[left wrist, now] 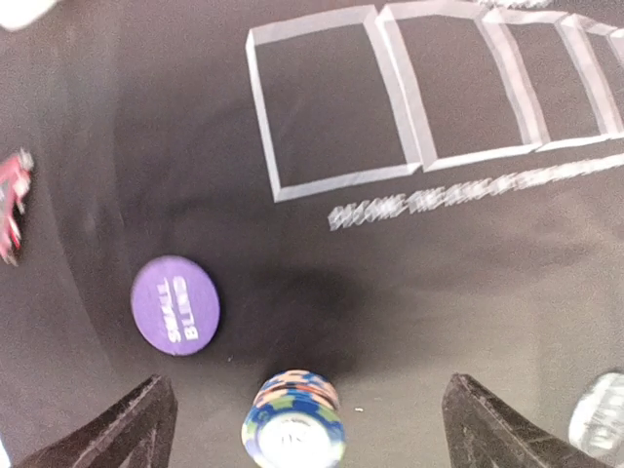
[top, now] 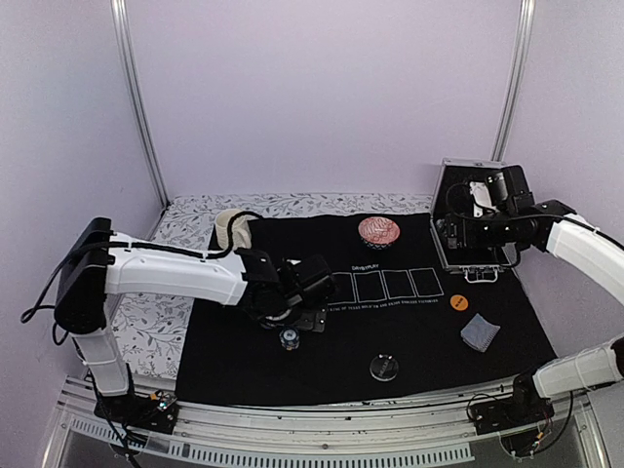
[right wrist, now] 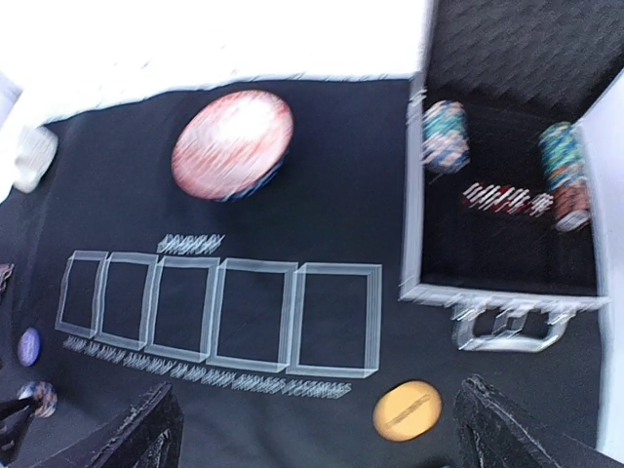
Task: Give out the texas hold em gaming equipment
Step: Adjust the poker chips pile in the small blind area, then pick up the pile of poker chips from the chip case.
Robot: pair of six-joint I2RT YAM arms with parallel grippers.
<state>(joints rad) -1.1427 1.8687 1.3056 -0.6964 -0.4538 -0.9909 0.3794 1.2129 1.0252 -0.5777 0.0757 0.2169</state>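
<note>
A small striped chip stack (left wrist: 292,421) stands on the black mat (top: 409,336), and my left gripper (left wrist: 305,390) is open around it, with both fingers well clear of its sides. In the top view that stack (top: 289,338) sits just in front of the left gripper (top: 298,320). A purple disc (left wrist: 175,304) lies to its left. An orange disc (right wrist: 407,410), grey-blue cards (top: 480,332) and a clear disc (top: 384,368) lie on the right half. My right gripper (right wrist: 317,390) hangs open and empty by the open case (right wrist: 507,278), which holds more chip stacks (right wrist: 446,135).
A red patterned bowl (top: 378,232) stands at the back of the mat and a cream mug (top: 230,229) at its back left corner. White card outlines (top: 384,284) are printed across the middle. A red-edged piece (left wrist: 12,200) shows at the left wrist view's edge.
</note>
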